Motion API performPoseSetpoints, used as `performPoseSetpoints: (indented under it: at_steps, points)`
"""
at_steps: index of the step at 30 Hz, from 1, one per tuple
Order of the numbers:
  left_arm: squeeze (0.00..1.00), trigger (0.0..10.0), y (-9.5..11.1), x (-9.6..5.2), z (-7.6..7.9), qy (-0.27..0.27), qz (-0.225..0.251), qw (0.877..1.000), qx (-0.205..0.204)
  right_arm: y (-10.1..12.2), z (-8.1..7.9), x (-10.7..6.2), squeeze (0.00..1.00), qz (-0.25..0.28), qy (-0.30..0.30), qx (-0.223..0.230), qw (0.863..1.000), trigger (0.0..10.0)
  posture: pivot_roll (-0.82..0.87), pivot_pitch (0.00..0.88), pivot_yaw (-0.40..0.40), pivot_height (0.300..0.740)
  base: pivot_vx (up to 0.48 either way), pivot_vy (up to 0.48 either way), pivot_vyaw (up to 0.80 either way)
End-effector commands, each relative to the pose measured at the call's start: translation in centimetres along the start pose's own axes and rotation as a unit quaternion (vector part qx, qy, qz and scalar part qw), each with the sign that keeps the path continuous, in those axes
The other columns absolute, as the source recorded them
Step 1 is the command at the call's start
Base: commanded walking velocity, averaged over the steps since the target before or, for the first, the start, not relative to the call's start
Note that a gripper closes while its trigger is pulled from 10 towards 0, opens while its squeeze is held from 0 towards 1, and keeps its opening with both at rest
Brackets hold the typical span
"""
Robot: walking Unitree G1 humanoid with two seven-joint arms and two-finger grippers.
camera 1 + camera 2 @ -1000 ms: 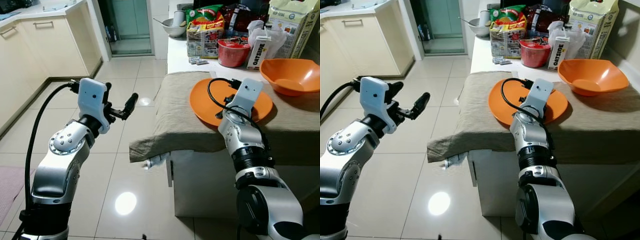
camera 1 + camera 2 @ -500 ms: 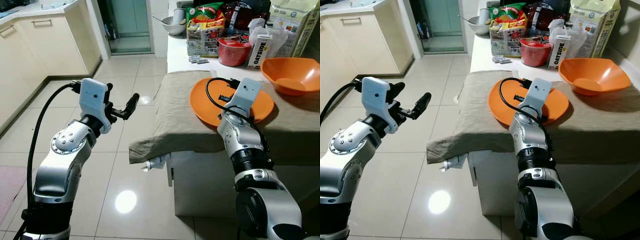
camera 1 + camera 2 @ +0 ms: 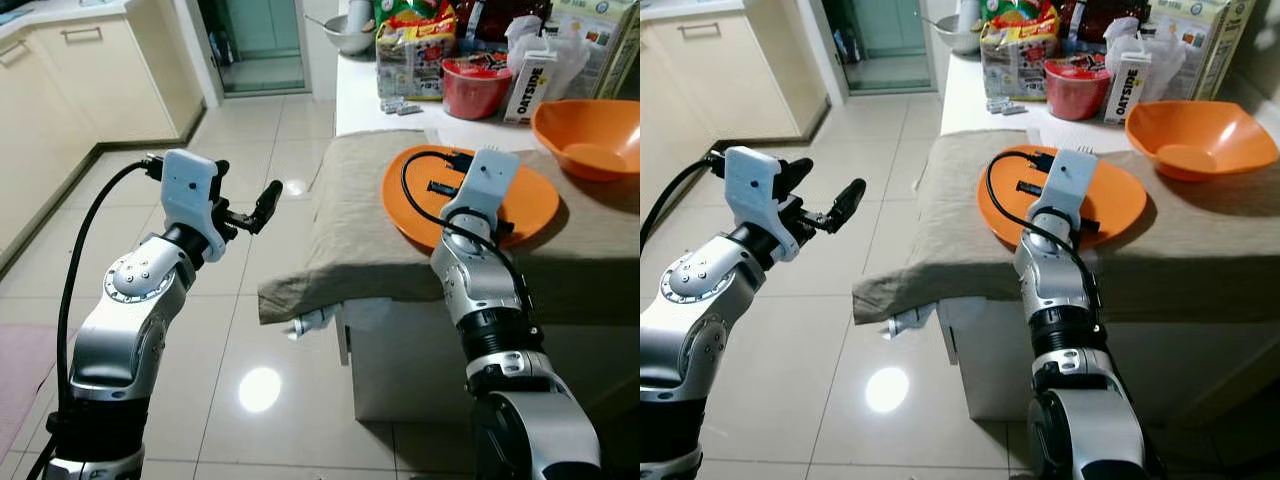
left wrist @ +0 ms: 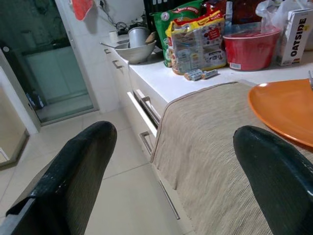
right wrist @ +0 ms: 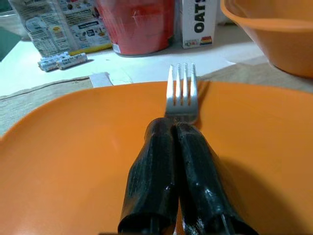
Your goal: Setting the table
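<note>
Holding fork (image 5: 180,90) w/ right gripper (image 5: 171,128) over orange plate (image 5: 73,161).

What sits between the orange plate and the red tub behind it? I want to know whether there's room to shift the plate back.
Between the orange plate and the red tub, the left eye view shows a thin white sheet lying over the cloth's back edge and the counter.
</note>
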State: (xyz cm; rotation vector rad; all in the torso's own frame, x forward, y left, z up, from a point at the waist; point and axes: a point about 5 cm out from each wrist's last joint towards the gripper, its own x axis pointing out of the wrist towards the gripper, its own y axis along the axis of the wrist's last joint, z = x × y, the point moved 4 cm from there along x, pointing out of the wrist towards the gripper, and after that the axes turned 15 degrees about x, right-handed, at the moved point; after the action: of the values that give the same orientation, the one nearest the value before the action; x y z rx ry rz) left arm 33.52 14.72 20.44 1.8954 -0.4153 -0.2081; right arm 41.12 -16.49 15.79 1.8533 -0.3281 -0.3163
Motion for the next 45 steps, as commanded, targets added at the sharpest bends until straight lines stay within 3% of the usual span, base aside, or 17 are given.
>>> performPoseSetpoints:
  at_steps: [1, 5, 6, 7, 9, 10, 20, 45]
  points:
    - [0.0, 10.0, -0.2, 0.1, -0.1, 0.0, -0.008, 1.0, 0.001, 0.5, -1.3, -0.4, 0.0, 0.017, 0.029, -0.006, 0.999, 0.0, -0.14, 0.0, 0.139, 0.74, 0.0, 0.0, 0.0]
    - [0.0, 10.0, -0.2, 0.1, 0.0, 0.0, -0.008, 1.0, 0.0, -0.1, -1.5, -0.5, 0.0, 0.001, 0.032, -0.015, 0.999, 0.0, -0.14, 0.0, 0.139, 0.74, 0.0, 0.0, 0.0]
    - [0.0, 10.0, -0.2, 0.2, 0.0, 0.0, -0.008, 1.0, 0.0, -0.3, -1.5, -0.5, 0.0, -0.005, 0.03, -0.018, 0.999, 3.1, -0.14, 0.0, 0.137, 0.74, 0.0, 0.0, 0.0]
    - [0.0, 10.0, -0.2, 0.2, 0.0, 0.0, -0.008, 1.0, 0.0, -0.6, -1.4, -0.5, 0.0, -0.011, 0.026, -0.019, 0.999, 10.0, -0.14, 0.0, 0.137, 0.74, 0.0, 0.0, 0.0]
    - [0.0, 10.0, -0.2, 0.2, 0.0, 0.0, -0.008, 1.0, 0.001, -0.7, -1.2, -0.5, 0.0, -0.012, 0.022, -0.018, 1.0, 10.0, -0.14, 0.0, 0.137, 0.74, 0.0, 0.0, 0.0]
    - [0.0, 10.0, -0.2, 0.2, 0.0, 0.0, -0.008, 1.0, 0.001, -0.6, -1.2, -0.5, 1.0, -0.012, 0.023, -0.011, 1.0, 10.0, -0.14, 0.0, 0.137, 0.74, 0.0, 0.0, 0.0]
    - [0.0, 10.0, -0.1, 0.2, 0.1, 0.0, -0.006, 1.0, 0.002, -0.7, -1.0, -0.4, 1.0, -0.013, 0.023, -0.016, 1.0, 10.0, -0.14, 0.0, 0.136, 0.74, 0.0, 0.0, 0.0]
    - [0.0, 10.0, 0.1, 0.4, 0.2, 0.0, -0.002, 1.0, 0.002, 0.0, -3.1, -0.8, 1.0, 0.003, 0.079, -0.005, 0.997, 10.0, -0.13, 0.0, 0.136, 0.74, 0.0, 0.0, 0.0]
